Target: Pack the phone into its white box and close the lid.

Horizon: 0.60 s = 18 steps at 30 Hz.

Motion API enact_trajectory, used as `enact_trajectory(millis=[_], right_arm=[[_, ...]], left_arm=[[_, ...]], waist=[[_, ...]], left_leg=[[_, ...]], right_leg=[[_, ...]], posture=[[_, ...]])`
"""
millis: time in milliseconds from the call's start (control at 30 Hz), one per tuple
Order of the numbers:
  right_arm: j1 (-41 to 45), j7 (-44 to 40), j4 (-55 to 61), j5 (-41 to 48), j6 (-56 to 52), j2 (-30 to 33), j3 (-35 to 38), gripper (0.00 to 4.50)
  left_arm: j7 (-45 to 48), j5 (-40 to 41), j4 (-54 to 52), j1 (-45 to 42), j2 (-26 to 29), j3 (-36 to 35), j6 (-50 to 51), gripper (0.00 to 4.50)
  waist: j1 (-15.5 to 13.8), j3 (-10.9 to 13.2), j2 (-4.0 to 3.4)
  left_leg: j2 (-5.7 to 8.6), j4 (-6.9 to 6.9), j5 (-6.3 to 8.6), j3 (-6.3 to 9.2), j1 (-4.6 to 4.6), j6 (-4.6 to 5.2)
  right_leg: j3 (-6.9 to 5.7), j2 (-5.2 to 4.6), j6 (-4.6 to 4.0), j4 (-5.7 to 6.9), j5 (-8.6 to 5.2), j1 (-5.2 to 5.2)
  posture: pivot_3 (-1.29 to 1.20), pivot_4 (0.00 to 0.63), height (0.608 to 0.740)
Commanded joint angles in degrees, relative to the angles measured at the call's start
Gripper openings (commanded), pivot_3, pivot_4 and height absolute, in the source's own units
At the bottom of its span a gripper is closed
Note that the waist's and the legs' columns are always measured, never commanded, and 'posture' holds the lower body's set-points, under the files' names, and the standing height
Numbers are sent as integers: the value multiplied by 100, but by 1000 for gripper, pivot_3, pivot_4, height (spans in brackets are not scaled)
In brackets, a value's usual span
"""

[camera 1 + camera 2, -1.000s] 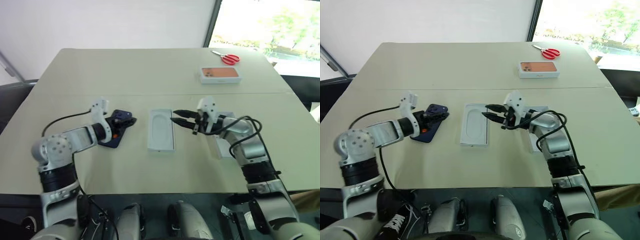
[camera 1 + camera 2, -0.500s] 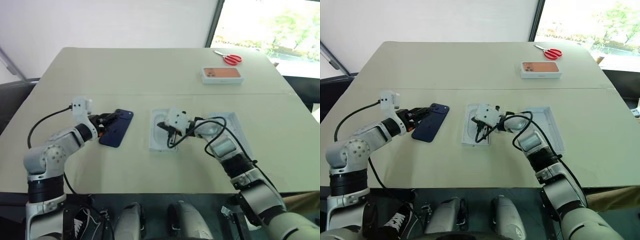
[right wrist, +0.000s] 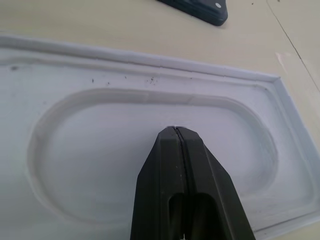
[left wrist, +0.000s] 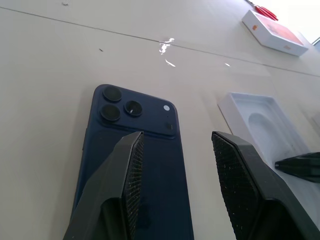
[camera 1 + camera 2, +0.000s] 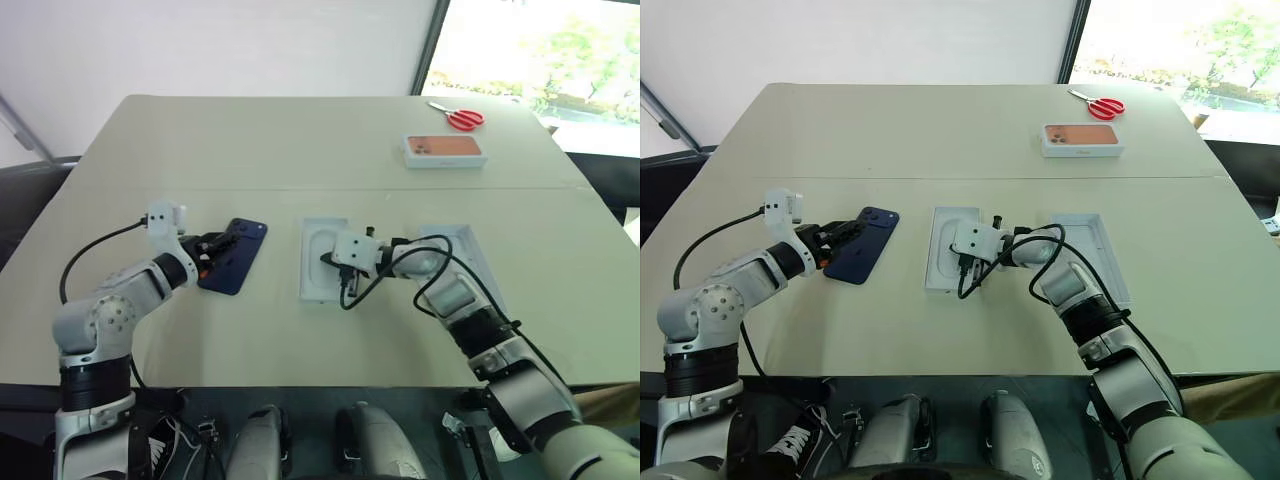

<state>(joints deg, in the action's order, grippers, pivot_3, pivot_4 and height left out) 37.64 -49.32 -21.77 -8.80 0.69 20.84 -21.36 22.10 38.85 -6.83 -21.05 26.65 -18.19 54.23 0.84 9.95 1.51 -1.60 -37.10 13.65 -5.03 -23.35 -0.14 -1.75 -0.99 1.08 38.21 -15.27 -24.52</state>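
Note:
The dark blue phone (image 5: 237,267) lies flat on the table, back up, with its camera cluster at the far end. My left gripper (image 5: 214,247) is open over its near end, one finger (image 4: 127,170) above the glossy back, the other off to its right above the table. My right gripper (image 5: 327,262) is shut, its tips (image 3: 175,131) low over the oval recess of a white insert (image 5: 320,285). I cannot tell whether the white box lies under that insert. The lid (image 5: 1090,235) lies open side up to the right, partly behind my right arm.
A box printed with an orange phone (image 5: 444,150) and red scissors (image 5: 460,117) lie at the far right of the table. A seam (image 5: 150,191) crosses the table beyond the phone. The near table edge (image 5: 300,385) runs just below my arms.
My right gripper swung left and down from above the lid's edge to the insert. My left gripper drew back along the phone, which now lies mostly uncovered and flat.

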Motion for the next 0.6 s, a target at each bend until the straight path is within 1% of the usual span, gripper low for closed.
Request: enact_trajectory(millis=[33, 200, 267, 333, 367, 433, 500, 600], right_arm=[[-43, 28, 195, 124, -21, -89, 110, 16], [-8, 14, 154, 199, 25, 22, 236, 16], [138, 30, 223, 427, -56, 13, 471, 16], [305, -146, 395, 929, -388, -67, 797, 16], [379, -201, 447, 1168, -602, -137, 942, 254], [523, -47, 404, 1154, -538, -216, 1012, 867], [615, 44, 388, 1178, -541, -367, 1021, 1775], [603, 118, 436, 1064, -566, -501, 905, 3377]], left_arm=[[113, -94, 9, -102, 154, 3, -197, 2309], [145, -150, 166, -179, 332, -125, -289, 2309], [260, 20, 313, -223, 468, -285, -145, 2309], [446, 235, 481, -290, 673, -455, 117, 2309], [543, 340, 561, -322, 749, -527, 204, 2546], [670, 542, 717, -401, 893, -651, 471, 3147], [739, 517, 941, -473, 1012, -691, 488, 4088], [774, 427, 1251, -531, 1094, -719, 403, 4145]], waist=[[3, 0, 0], [1, 0, 0], [-1, 1, 0], [10, 2, 2], [15, 2, 2], [25, 2, 2], [23, 2, 2], [18, 2, 2]], left_leg=[[0, 0, 0, 0, 0, 0], [-1, 0, 0, 1, 0, 0], [0, 0, 0, 1, 0, 0], [0, 0, 0, 1, -1, 0], [-1, 0, 0, 1, -1, 0], [-3, 1, 0, 1, 0, 0], [-3, 2, 0, 3, 0, 0], [-2, 2, 0, 4, 0, 0]], right_leg=[[0, 0, 0, 0, 0, 0], [0, 0, 0, 0, 0, 0], [0, 0, 0, 0, 0, 0], [-1, 0, 0, 0, 0, -1], [-1, 0, 0, 0, 0, -1], [-3, 1, 0, 0, 0, -2], [-4, 1, 0, 0, 0, -2], [-4, 1, 0, 0, 0, -2]], posture=[[0, 150, 740], [0, 150, 740], [0, 150, 740], [0, 150, 740], [0, 150, 740], [0, 150, 740], [0, 150, 740], [0, 150, 740]])
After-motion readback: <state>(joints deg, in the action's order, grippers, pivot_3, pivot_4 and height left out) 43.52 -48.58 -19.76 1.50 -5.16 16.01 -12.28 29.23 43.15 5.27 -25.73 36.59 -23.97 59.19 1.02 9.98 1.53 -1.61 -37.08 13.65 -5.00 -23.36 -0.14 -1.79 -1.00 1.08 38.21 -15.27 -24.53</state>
